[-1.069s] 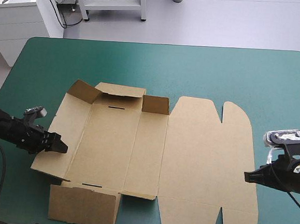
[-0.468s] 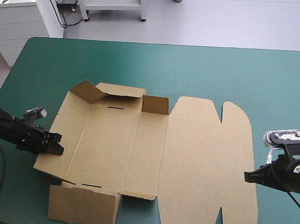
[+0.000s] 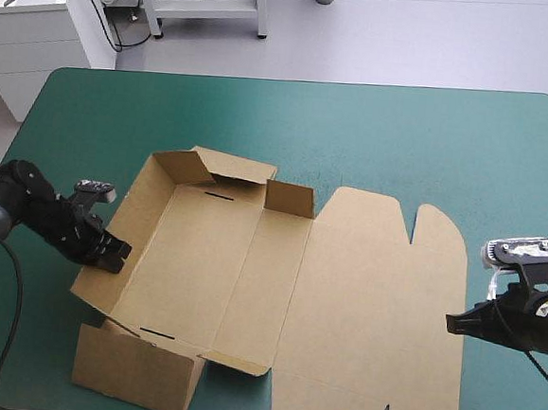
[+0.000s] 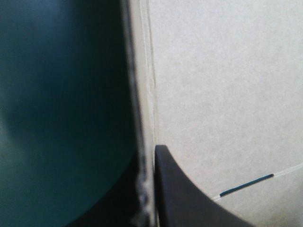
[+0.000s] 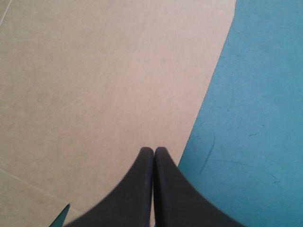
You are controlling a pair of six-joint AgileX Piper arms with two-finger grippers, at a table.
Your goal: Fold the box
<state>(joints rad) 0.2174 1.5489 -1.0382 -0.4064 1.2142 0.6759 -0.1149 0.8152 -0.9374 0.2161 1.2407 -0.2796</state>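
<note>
Left gripper [image 3: 117, 250] is clamped on the upturned left side of the box [image 3: 343, 296], which lies mid-table [image 3: 403, 139]. Right gripper [image 3: 451, 322], fingers [image 5: 137, 189] pressed together, hovers at the box's flat right edge.

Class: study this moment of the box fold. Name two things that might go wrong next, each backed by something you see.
1. The left gripper pinches only the edge of the box's raised left wall; the board may slip free and the wall fall flat.
2. The right gripper is shut at the lid's right edge, holding nothing, so more lifting may drag or turn the whole sheet.
</note>
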